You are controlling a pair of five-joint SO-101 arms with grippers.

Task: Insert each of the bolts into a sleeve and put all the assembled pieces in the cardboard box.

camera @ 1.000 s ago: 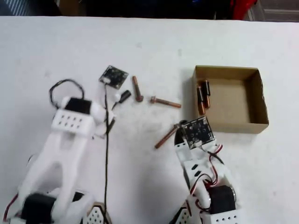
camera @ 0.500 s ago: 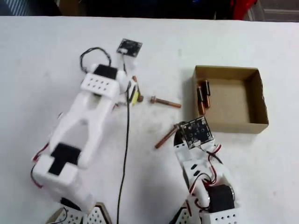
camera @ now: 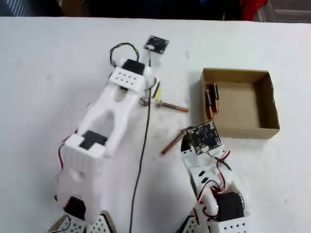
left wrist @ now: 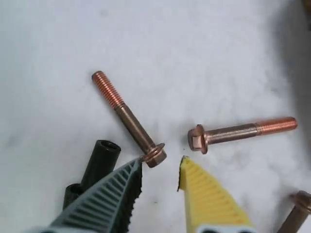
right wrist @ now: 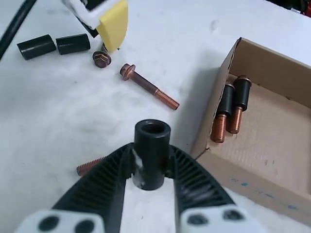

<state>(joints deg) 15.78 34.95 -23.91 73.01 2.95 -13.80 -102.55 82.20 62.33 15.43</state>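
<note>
My left gripper [left wrist: 160, 167] is open, its grey and yellow fingers straddling the head of a copper bolt [left wrist: 129, 119] on the white table. A second bolt [left wrist: 240, 132] lies just beyond the yellow finger, and two black sleeves [left wrist: 99, 162] lie beside the grey one. In the high view the left gripper [camera: 153, 94] sits over these bolts at the table's centre. My right gripper [right wrist: 150, 158] is shut on an upright black sleeve [right wrist: 150, 133], close to the cardboard box [right wrist: 291, 160]. A third bolt [camera: 172, 143] lies by the right gripper. Two assembled pieces [camera: 211, 99] lie inside the box.
The cardboard box [camera: 265, 128] stands at the right of the table, open on top. A black cable [camera: 143, 145] runs from the left wrist back toward the front edge. White tabletop stretches on the far left and at the back.
The left arm has swung from the left side to the right and farther back, ending over the bolts at the centre. The right arm and its sleeve have not moved.
</note>
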